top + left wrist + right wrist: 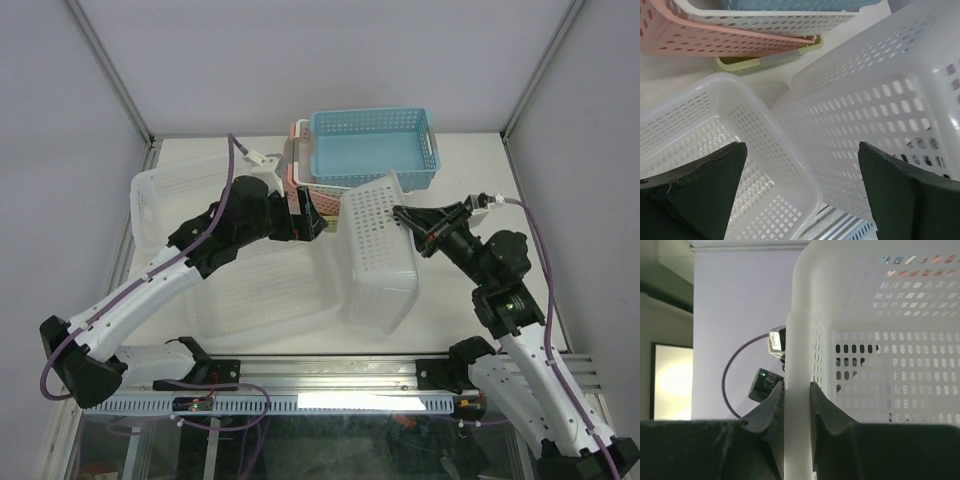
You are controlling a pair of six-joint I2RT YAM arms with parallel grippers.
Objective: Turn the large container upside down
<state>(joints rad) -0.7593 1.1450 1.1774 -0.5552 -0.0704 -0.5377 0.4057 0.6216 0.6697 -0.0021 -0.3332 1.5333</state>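
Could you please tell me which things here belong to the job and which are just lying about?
Job: large white container; right tool, shut on its edge; left tool, open.
Lying about: blue basket; pink basket; flat white basket.

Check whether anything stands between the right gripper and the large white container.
Nothing visible does. The right gripper is shut on a wall of the large white container, with the wall pinched directly between its jaws.

The large container (378,250) is translucent white, perforated like the blue basket (372,122) and the pink basket (690,42).
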